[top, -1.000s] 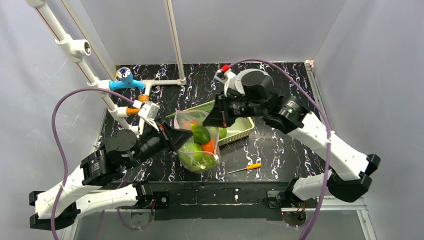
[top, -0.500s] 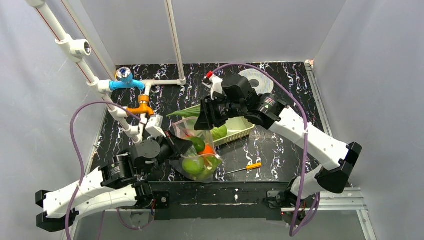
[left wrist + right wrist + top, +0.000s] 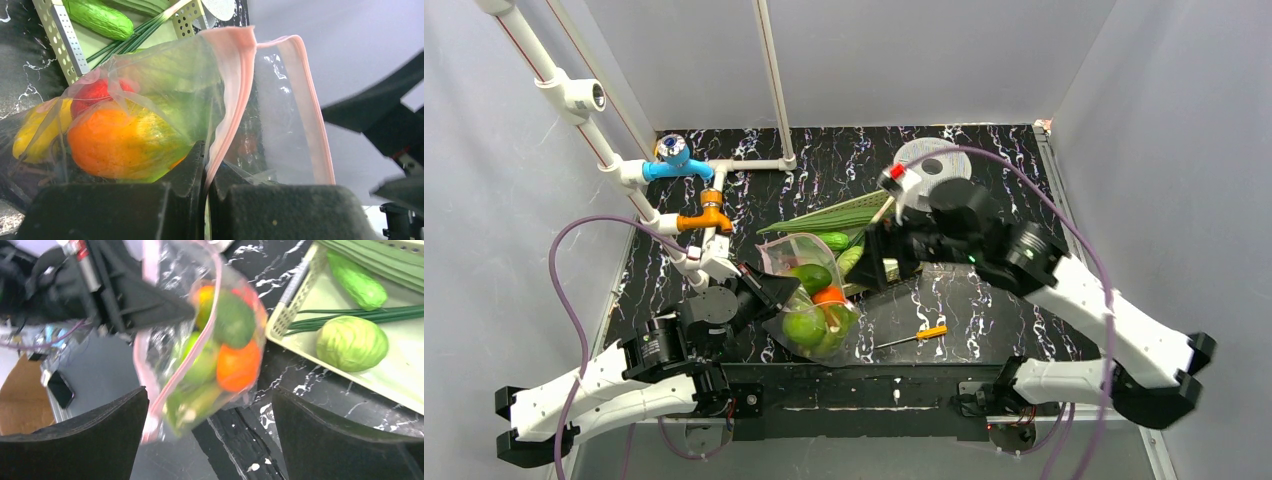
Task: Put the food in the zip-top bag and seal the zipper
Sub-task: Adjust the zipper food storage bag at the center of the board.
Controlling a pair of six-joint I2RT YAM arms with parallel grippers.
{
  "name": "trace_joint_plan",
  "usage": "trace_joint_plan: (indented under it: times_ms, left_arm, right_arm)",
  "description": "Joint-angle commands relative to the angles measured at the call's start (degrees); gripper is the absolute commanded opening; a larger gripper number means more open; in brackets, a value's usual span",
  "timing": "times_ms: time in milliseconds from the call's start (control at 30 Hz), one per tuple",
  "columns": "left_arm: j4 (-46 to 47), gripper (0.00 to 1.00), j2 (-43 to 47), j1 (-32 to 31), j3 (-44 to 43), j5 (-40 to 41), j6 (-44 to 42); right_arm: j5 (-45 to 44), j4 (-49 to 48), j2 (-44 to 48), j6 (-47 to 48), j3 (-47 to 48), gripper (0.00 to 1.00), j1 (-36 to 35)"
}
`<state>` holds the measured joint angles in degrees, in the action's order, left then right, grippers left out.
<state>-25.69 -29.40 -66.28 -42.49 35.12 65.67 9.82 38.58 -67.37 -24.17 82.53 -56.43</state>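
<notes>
From above, you see the left tool pinching the near-left edge of the zip-top bag. The bag bulges with food just beside the pale-green basket. The right tool sits just right of the bag, over the basket. An orange-handled screwdriver lies on the worktop near the front edge.

In your left wrist view, the 2 fingers are pressed together on the pinkish zipper. The bag mouth gapes beyond them, with an orange-green fruit inside. A cucumber lies in the basket behind.

In your right wrist view, the fingers stand spread wide and grip nothing. The bag is below, between them and touching neither. A cabbage and leek leaves rest in the basket.
</notes>
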Motion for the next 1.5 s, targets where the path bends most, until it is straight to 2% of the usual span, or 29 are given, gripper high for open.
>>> trace_joint_plan:
  times_ms: [0, 100, 233, 300, 433, 667, 767, 900, 1133, 1167, 1267, 1300, 1333, 1467]
  left_arm:
    - [-0.09, 0.00, -0.25, -0.08, -2.41, 4.01, -0.94]
    - [-0.47, 0.00, -0.45, -0.08, -3.41, 4.08, -1.35]
    - [-0.68, 0.00, -0.46, -0.06, -3.90, 3.67, -1.59]
    - [-0.76, 0.00, -0.28, -0.08, -3.84, 3.58, -1.46]
    - [-0.77, 0.00, -0.02, -0.12, -3.65, 3.40, -1.20]
    - [-1.19, 0.00, 0.61, -0.07, -3.74, 2.72, -1.21]
    - [-1.41, 0.00, 1.18, -0.08, -3.63, 2.86, -1.12]
    - [-1.69, 0.00, 1.87, -0.06, -3.53, 2.98, -1.06]
    - [-2.14, 0.00, 2.93, -0.08, -3.13, 3.21, -0.78]
    - [-2.16, 0.00, 2.98, -0.06, -3.06, 3.06, -0.72]
    - [-2.17, 0.00, 2.97, -0.07, -3.05, 2.70, -1.39]
    - [-2.10, 0.01, 3.13, -0.08, -3.26, 2.44, -2.21]
    - [-1.45, 0.05, 3.49, -0.08, -3.47, 1.80, -4.14]
    - [5.45, 0.21, 6.53, -0.08, -5.04, -3.50, -20.58]
  right_arm:
    - [2.44, -11.30, 9.16, 3.15, -9.97, 0.98, -3.60]
    - [0.56, -17.28, 12.07, 7.30, -16.94, 0.97, -6.77]
    - [-16.45, -29.93, 16.49, 13.48, -27.08, 0.83, -16.60]
    - [-22.47, -33.64, 16.96, 14.97, -29.29, 0.74, -19.39]
    - [-24.60, -39.84, 16.56, 16.70, -32.45, 0.69, -20.72]
    - [-24.09, -46.99, 17.57, 17.21, -35.75, 0.67, -20.66]
    - [-22.88, -47.71, 17.23, 16.89, -35.97, 0.55, -20.65]
    - [-22.59, -48.85, 17.23, 16.31, -36.69, 0.45, -20.65]
    - [-22.59, -48.85, 17.27, 15.91, -37.54, 0.41, -20.57]
    - [-22.38, -49.54, 17.41, 15.67, -37.87, 0.35, -20.53]
    - [-21.37, -51.57, 17.69, 14.97, -38.37, 0.09, -20.02]
    - [-20.95, -51.69, 17.64, 14.96, -38.30, 0.03, -19.87]
    - [-20.63, -51.54, 17.51, 15.00, -38.16, 0.01, -19.71]
    - [-16.27, -50.38, 16.87, 14.30, -37.36, 0.01, -17.74]
